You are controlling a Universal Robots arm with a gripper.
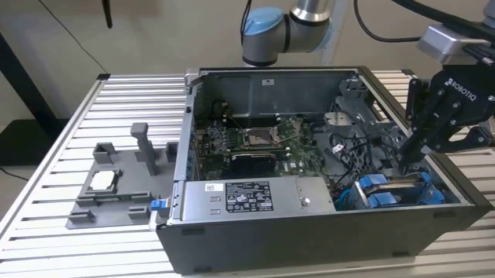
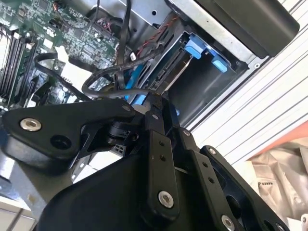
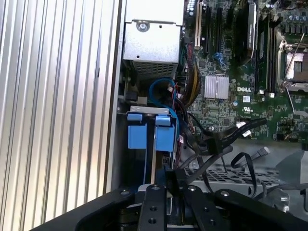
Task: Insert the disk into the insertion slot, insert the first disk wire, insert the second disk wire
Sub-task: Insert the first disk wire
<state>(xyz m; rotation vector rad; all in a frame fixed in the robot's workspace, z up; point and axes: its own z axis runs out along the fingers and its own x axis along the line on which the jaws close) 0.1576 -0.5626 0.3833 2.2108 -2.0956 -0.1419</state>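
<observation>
A: What carries it all?
B: A tabletop of ribbed, silvery metal slats that run lengthwise. Soft, even light catches the ridges, and both wrist views show the same slats.

A: And behind it?
B: A plain beige wall with no hard shadows. A dark slanted pole crosses it at the exterior view's left.

A: Any floor?
B: Below that pole there's a dark patch, either floor or a stand's foot. I can't tell which.

A: Anything past the edge?
B: In the second wrist view, crumpled clear plastic bags lie beyond the tabletop's edge.
</observation>
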